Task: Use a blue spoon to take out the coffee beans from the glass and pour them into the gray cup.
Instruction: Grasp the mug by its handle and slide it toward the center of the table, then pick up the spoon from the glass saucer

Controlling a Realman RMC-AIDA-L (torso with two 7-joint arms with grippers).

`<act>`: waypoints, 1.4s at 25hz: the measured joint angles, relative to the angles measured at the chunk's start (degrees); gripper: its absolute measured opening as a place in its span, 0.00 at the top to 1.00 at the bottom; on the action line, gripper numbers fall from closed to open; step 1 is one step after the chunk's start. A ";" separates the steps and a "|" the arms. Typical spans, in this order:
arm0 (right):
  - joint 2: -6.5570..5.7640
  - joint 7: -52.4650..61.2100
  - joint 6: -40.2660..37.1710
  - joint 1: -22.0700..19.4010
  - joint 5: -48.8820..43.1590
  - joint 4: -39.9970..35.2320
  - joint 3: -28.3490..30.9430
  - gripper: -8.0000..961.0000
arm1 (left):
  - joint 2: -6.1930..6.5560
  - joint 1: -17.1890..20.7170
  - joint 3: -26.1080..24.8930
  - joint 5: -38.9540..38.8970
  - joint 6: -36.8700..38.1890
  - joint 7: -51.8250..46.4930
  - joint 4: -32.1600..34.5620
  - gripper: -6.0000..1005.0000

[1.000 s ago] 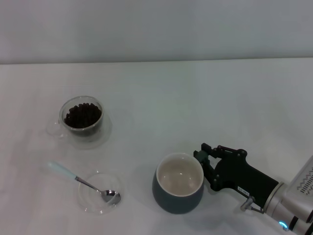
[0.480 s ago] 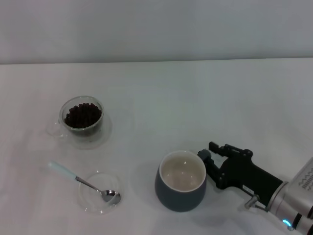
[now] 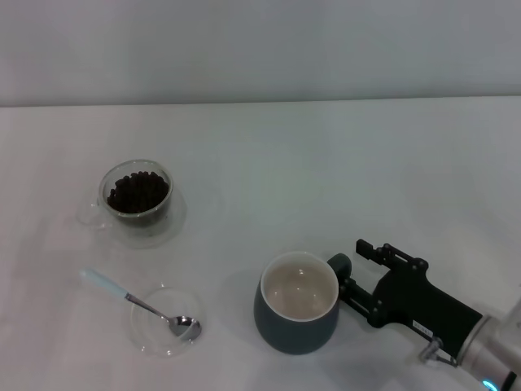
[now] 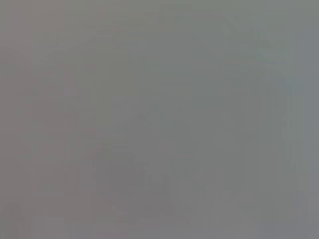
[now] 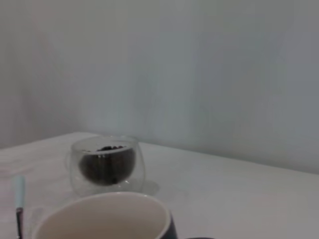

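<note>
On a white surface (image 3: 326, 163), the blue spoon (image 3: 138, 303) lies diagonally at lower left, handle pointing upper left, bowl resting in a clear glass dish (image 3: 167, 320), while the right hand (image 3: 352, 273) sits released beside the gray cup's (image 3: 297, 305) handle at lower centre.

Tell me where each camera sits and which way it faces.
Head view: high, looking down on the table; right end effector beside the gray cup.
Left wrist view: flat gray, nothing identifiable, no body.
Right wrist view: low behind the cup, facing the glass and wall; no fingers visible.
Head and right wrist views share cup, glass, beans, spoon.
</note>
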 joint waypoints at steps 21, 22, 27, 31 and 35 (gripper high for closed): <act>-0.47 6.15 -21.29 -2.12 0.48 17.91 -0.91 0.36 | 0.10 0.55 -0.07 0.15 -0.03 0.14 0.10 0.18; -0.49 6.54 -24.36 -2.31 0.56 19.69 0.15 0.36 | 0.07 0.91 -0.01 0.24 0.20 -0.01 0.09 0.18; -1.02 7.93 -37.33 -2.77 0.65 26.55 6.72 0.36 | -0.11 2.61 0.39 0.75 1.08 -2.62 -0.42 0.18; -1.84 7.67 -41.78 -2.49 0.66 27.45 13.08 0.36 | -0.22 4.39 2.53 1.29 1.12 -8.64 -0.52 0.19; -2.68 7.49 -43.12 -0.95 0.68 27.19 17.20 0.36 | -0.12 5.81 6.94 1.34 1.14 -20.35 -0.54 0.19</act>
